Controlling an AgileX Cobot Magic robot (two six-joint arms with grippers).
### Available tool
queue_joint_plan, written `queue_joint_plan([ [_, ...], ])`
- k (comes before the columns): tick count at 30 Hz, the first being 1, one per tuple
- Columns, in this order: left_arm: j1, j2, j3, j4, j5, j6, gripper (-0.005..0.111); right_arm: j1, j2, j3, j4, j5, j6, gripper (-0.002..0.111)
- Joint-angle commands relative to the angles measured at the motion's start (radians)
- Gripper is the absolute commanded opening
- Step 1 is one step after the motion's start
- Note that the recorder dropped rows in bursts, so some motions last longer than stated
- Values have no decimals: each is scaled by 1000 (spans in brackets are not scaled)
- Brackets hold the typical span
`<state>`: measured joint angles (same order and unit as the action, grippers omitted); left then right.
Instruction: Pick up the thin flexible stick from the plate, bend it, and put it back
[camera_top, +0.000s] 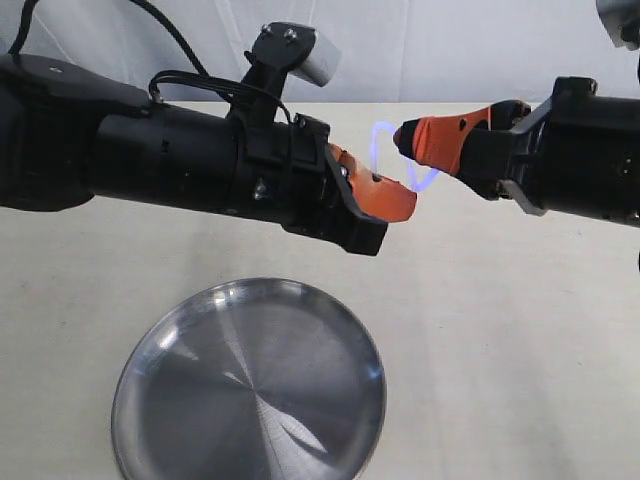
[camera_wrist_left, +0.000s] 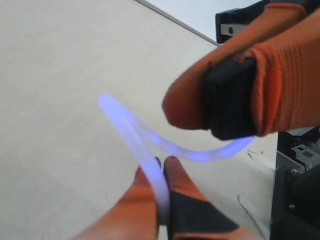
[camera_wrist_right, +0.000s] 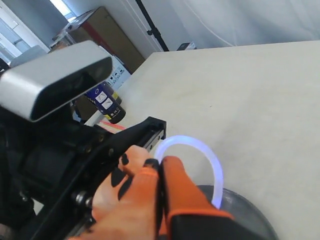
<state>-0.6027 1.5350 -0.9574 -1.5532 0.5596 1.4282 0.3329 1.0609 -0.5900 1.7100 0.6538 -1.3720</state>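
Observation:
The thin flexible stick (camera_top: 379, 137) glows bluish-violet and hangs in the air, bent into a tight S-shaped loop above the table. My left gripper (camera_top: 407, 203) is shut on one end and my right gripper (camera_top: 399, 134) is shut on the other, their orange tips close together. In the left wrist view the stick (camera_wrist_left: 131, 131) rises from my left gripper (camera_wrist_left: 163, 163), curls back and runs under the right gripper's fingers (camera_wrist_left: 220, 95). In the right wrist view the stick (camera_wrist_right: 200, 146) arcs out from my right gripper (camera_wrist_right: 160, 163). The steel plate (camera_top: 160, 345) lies below, bare.
The plate's rim (camera_wrist_right: 246, 208) shows under the right fingers. The left arm's wrist camera (camera_wrist_right: 55, 80) and black body (camera_top: 150, 160) sit close to the right gripper. Past the table edge stand a dark can (camera_wrist_right: 108, 104) and a cardboard box (camera_wrist_right: 107, 27).

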Motion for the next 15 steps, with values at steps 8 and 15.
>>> queue_joint_plan([
  [8, -7, 12, -2, -99, 48, 108, 0, 1, 2, -3, 34, 27, -6, -1],
  [15, -7, 12, -2, -141, 50, 143, 0, 1, 2, -3, 34, 23, -6, -1],
])
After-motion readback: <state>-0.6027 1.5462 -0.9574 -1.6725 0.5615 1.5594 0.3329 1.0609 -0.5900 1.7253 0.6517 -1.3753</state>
